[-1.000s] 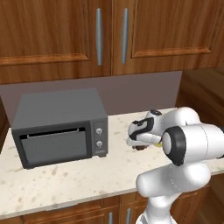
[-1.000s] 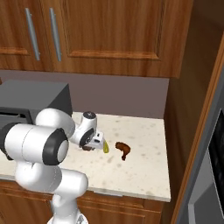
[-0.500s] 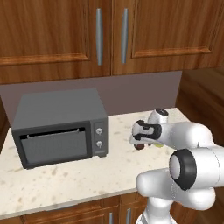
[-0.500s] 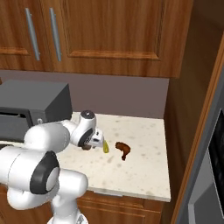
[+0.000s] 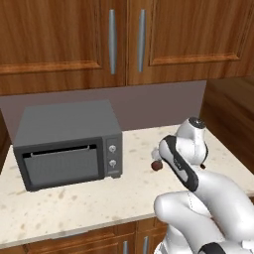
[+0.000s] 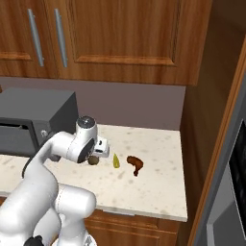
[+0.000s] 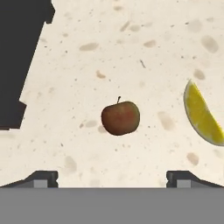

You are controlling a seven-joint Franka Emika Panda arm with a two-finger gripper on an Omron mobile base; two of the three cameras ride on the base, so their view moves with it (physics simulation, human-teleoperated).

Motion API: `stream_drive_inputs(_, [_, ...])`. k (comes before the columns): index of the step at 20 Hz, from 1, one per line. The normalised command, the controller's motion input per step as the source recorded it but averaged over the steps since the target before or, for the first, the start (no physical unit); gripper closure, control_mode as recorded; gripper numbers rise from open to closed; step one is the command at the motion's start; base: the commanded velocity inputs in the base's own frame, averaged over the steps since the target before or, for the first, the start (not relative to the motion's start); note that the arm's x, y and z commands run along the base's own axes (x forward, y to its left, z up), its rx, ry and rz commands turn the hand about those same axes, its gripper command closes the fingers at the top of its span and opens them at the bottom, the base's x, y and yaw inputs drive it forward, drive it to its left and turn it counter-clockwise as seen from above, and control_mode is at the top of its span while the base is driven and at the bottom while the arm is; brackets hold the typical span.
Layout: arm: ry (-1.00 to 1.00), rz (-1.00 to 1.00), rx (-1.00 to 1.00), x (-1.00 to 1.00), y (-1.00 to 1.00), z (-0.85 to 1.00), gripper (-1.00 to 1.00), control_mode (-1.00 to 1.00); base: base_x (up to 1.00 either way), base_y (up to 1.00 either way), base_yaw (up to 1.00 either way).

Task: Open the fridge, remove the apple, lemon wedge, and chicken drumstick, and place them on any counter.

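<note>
The apple (image 7: 120,117) lies free on the cream speckled counter (image 7: 144,57), centred between my open gripper's (image 7: 112,178) two fingertips (image 7: 41,177) and a little beyond them. In the base views the gripper (image 6: 96,155) hangs just above the apple (image 6: 93,161), nothing held. The yellow lemon wedge (image 6: 116,161) lies right beside the apple, and it also shows at the right edge of the hand view as the lemon wedge (image 7: 202,114). The brown chicken drumstick (image 6: 135,165) rests a bit further right. The apple (image 5: 157,166) peeks out under the gripper (image 5: 158,159). The grey fridge (image 6: 226,211) stands at the far right.
A grey microwave (image 5: 69,144) sits on the counter left of the apple, its dark corner (image 7: 17,57) close in the hand view. Wooden wall cabinets (image 5: 124,39) hang above. A tall wooden panel (image 6: 211,120) bounds the counter on the right.
The jaws are spread wide and the apple still lies in the same spot on the counter. The hand has lifted slightly, and the arm's elbow has swung down toward the base.
</note>
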Motion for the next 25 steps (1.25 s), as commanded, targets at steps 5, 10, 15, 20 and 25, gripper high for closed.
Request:
stream_drive_inputs(5, [0.01,-0.01,0.00,-0.60,0.00,0.66,-1.00,-1.00,0.00,0.00,0.00])
stream_drive_inputs(10, [0.00,-0.03,0.00,-0.76,-0.01,0.53,-1.00,-1.00,0.00,0.00,0.00])
stream_drive_inputs(15, [0.01,-0.02,0.00,-0.55,0.00,0.82,-1.00,-1.00,0.00,0.00,0.00])
stream_drive_inputs(20, [0.00,-0.02,0.00,-0.66,0.00,0.95,-1.00,-1.00,0.00,0.00,0.00])
stream_drive_inputs(25, [-0.01,-0.08,0.00,-1.00,-0.06,0.65,-1.00,-1.00,0.00,0.00,0.00])
